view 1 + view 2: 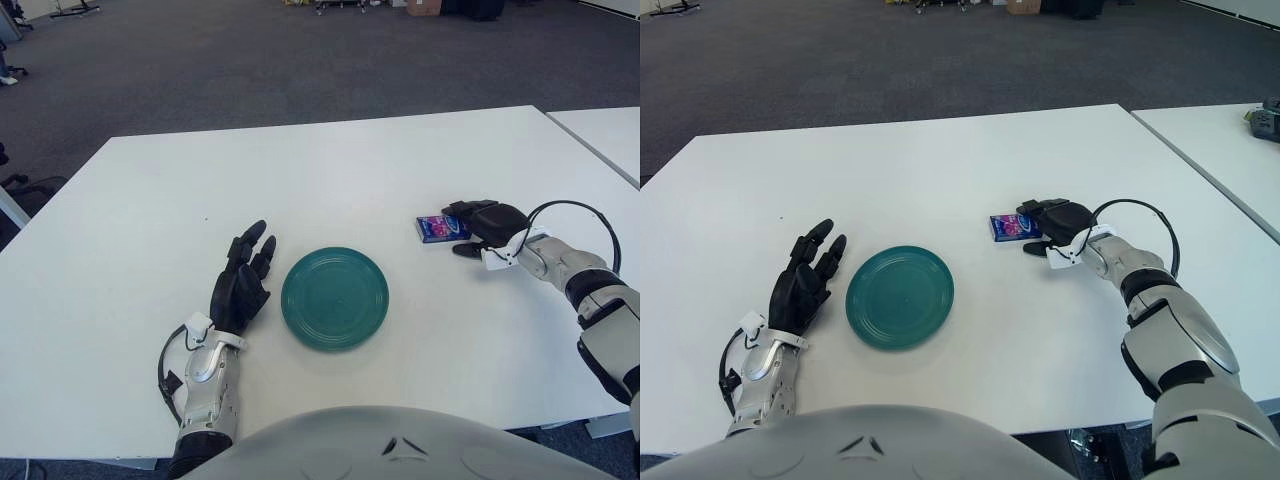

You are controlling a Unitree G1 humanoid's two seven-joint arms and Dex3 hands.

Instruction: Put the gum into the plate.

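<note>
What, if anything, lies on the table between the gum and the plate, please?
Nothing visible does. The gum lies at the right hand, and only bare table separates it from the plate. The left hand shows on the plate's far side, clear of that path.

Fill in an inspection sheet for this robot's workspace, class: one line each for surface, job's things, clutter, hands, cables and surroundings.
Surface: white rectangular table; a second white table stands to its right.
Job's things: round teal plastic plate, nothing on it; small blue and purple gum pack lies flat on the table, to the right of the plate.
Clutter: nothing seen.
Hands: right hand is at the gum pack's right end, fingers over that end, a closed grasp not visible; left hand shows left of the plate, fingers spread, holding nothing.
Cables: black cable loop at the right wrist; another at the left wrist.
Surroundings: dark grey carpet floor; furniture at the far edge.
</note>
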